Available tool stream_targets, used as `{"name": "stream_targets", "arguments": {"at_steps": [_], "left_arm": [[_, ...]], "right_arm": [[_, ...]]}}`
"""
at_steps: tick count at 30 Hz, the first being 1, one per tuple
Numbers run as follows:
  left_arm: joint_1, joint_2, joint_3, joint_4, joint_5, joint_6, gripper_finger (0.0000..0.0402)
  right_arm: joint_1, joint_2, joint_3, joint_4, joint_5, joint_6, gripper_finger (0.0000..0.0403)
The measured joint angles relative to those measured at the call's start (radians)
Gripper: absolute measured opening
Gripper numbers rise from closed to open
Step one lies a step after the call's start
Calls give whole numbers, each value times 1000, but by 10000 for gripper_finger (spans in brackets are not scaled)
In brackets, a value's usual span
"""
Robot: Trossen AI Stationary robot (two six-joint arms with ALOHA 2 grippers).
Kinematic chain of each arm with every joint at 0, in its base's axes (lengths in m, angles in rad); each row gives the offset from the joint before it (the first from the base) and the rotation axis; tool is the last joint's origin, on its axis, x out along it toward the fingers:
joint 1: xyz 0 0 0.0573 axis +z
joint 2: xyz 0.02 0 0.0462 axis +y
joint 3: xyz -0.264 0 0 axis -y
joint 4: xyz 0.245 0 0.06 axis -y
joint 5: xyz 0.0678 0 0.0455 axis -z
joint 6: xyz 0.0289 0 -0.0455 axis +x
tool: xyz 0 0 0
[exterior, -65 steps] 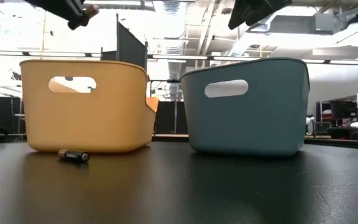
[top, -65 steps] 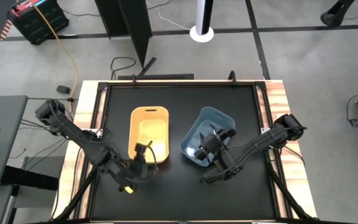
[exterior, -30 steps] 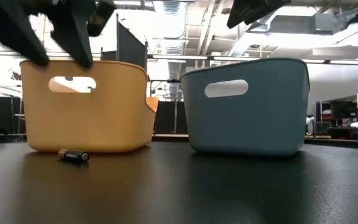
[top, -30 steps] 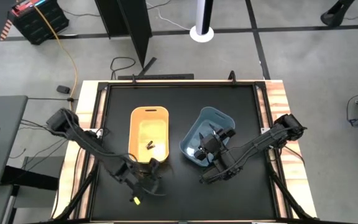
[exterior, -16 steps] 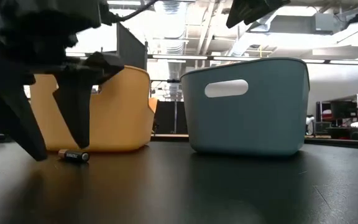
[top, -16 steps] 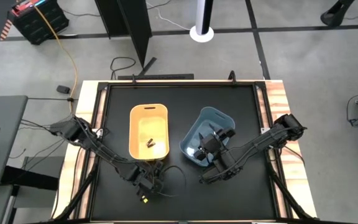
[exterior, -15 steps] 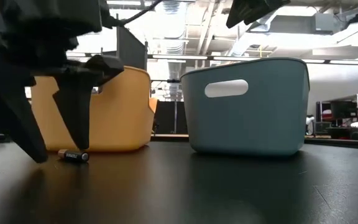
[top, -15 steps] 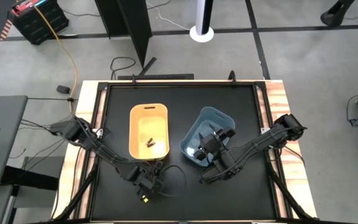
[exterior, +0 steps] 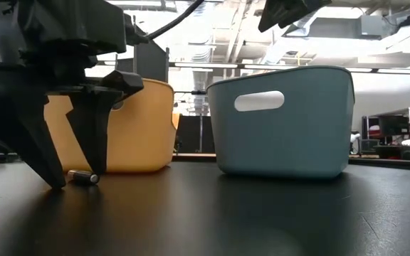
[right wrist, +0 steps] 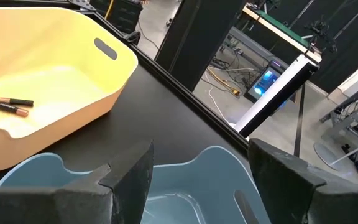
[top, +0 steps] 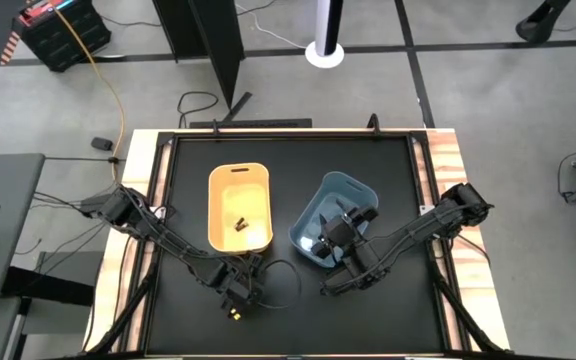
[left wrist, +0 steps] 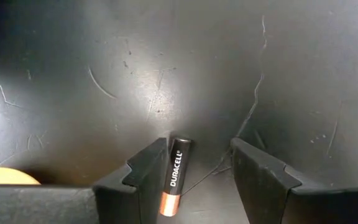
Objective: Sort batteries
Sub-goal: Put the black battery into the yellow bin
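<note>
Yellow bin (top: 239, 195) beside blue bin (top: 330, 222)

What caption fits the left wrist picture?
Left hand open around a Duracell battery lying on the black table.

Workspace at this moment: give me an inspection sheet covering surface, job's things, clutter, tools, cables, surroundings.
Surface: black table top, scratched.
Job's things: one dark battery on the table in front of the yellow bin; two batteries inside that bin; blue bin beside it.
Clutter: nothing seen.
Tools: left tool open, fingers straddling the loose battery at the table; right tool open, above the blue bin.
Cables: black cable looped by the left tool.
Surroundings: orange cord on the floor, dark panel, white post.
</note>
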Motion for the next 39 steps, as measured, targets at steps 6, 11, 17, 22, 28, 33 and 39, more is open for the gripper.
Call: {"name": "stream_targets", "arguments": {"at_steps": [6, 11, 17, 22, 28, 33, 39], "left_arm": [[3, 0, -1, -8, 30, -14, 159], [3, 0, -1, -9, 66, -19, 114], [3, 0, -2, -20, 87, -19, 63], [-10, -11, -3, -34, 86, -3, 62], [-26, -13, 30, -68, 68, 18, 114], [-39, -13, 73, -137, 13, 52, 155], [-43, -14, 90, -276, 1, 84, 165]], "right_arm": [[0, 0, 0, 0, 0, -2, 279], [0, 0, 0, 0, 0, -3, 279], [0, 0, 0, -1, 0, -3, 279], [0, 0, 0, -2, 0, -4, 279], [0, 0, 0, -3, 0, -6, 279], [0, 0, 0, -2, 0, -6, 279], [0, 0, 0, -2, 0, -6, 279]]}}
